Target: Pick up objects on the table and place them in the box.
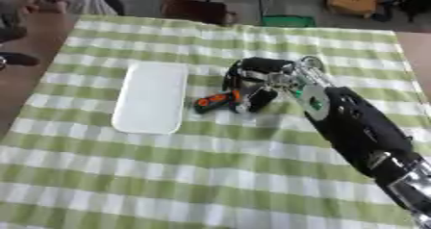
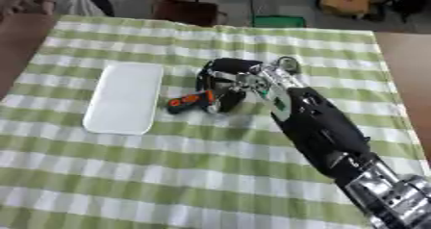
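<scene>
1. Nearest my camera is the right forearm [image 1: 362, 132], black with a silver joint at the lower right corner; it runs up and leftward across the green-and-white checked tablecloth [image 1: 210, 175] toward the middle of the table.
2. At its end I see the right hand [image 1: 257, 81], fingers curled downward over a small orange-and-black object [image 1: 215, 100]; the fingers close around the object's right end, while its orange part sticks out to the left of the hand; I read this as the hand gripping the object, though I cannot tell whether the object is lifted or resting on the cloth.
3. What the object is I cannot make out beyond its colours and its short, elongated shape.
4. Just left of the object lies a white rectangular tray [image 1: 151, 98] with rounded corners, flat on the cloth, its long side running away from me; the object sits beside its right edge, apart from it, not inside.
5. My left hand's fingertips show at the left edge of the left eye view.
6. Beyond the table's far edge I see a dark brown item [image 2: 187, 10] and a green patch [image 2: 279, 21] on the floor.
</scene>
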